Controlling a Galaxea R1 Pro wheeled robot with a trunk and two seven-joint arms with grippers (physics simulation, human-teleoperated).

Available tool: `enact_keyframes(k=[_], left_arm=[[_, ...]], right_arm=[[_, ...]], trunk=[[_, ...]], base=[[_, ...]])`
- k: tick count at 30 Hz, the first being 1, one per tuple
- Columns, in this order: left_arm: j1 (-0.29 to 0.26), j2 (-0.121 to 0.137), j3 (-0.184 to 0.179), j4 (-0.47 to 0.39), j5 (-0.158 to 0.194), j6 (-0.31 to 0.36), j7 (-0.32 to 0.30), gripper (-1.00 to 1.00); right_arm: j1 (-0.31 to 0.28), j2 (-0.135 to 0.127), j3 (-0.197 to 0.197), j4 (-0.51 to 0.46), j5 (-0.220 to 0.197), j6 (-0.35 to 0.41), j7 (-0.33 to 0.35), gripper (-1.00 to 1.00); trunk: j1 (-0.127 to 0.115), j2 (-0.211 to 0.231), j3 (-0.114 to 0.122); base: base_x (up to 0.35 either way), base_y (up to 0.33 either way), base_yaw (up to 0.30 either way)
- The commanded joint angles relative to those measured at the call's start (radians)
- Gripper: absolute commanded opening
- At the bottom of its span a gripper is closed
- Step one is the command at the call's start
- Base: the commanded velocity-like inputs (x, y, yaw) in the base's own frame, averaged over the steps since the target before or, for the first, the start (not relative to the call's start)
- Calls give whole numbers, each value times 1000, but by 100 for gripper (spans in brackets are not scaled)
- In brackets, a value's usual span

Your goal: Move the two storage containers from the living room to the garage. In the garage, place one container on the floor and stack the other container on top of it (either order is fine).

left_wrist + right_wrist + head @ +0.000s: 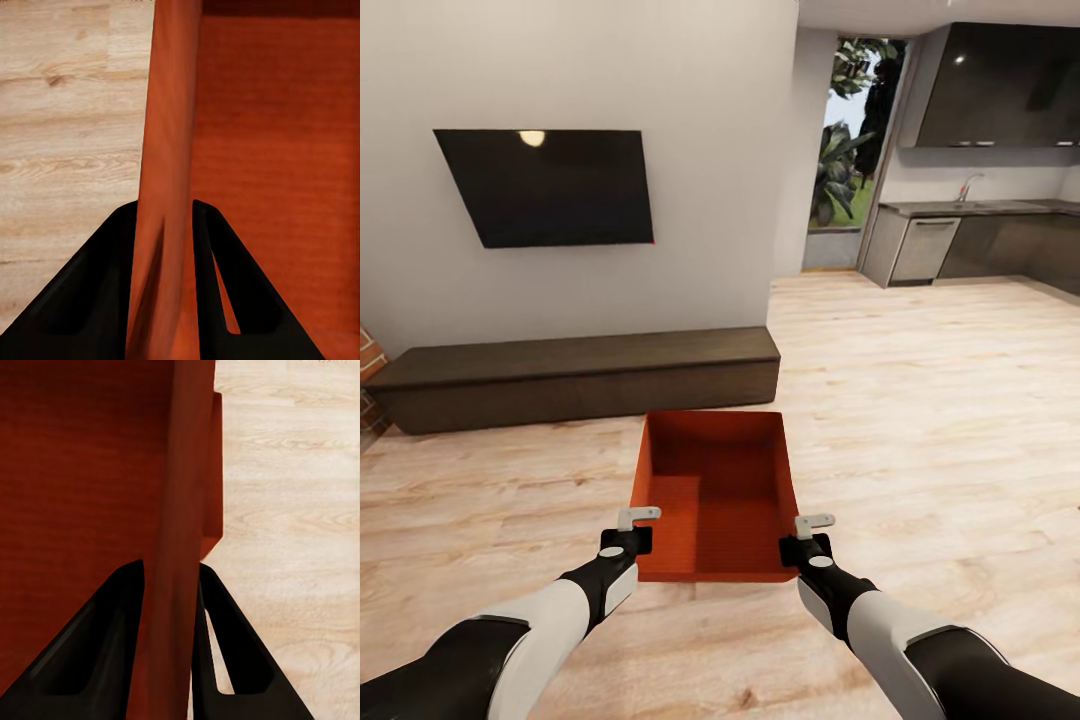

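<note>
Orange-red rectangular open-top plastic container (720, 492) carried lengthwise straight ahead, left gripper (628, 532) and right gripper (807, 538) jaws each pinching a side wall.

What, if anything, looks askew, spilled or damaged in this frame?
Nothing stands out. The storage container is carried level above the wood floor, empty and undamaged as far as shown. The left hand pinches its left wall, the right hand its right wall. The low cabinet and wall TV sit straight.
</note>
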Motion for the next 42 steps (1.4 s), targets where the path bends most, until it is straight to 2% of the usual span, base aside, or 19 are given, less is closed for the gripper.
enact_keyframes(k=[1, 31, 42], left_arm=[[-1, -2, 22, -2, 2, -6, 16, -100], [-1, -3, 22, -1, 1, -6, 16, -100], [-1, -3, 22, 0, 0, -6, 16, -100]], right_arm=[[-1, 4, -8, 6, -26, -6, -8, -100], [-1, 4, -8, 6, -25, -5, -7, -100], [-1, 4, -8, 6, -26, -3, -8, -100]], trunk=[[0, -1, 1], [0, -1, 48], [-42, 76, 86]], base=[[0, 0, 0], [0, 0, 0], [0, 0, 0]])
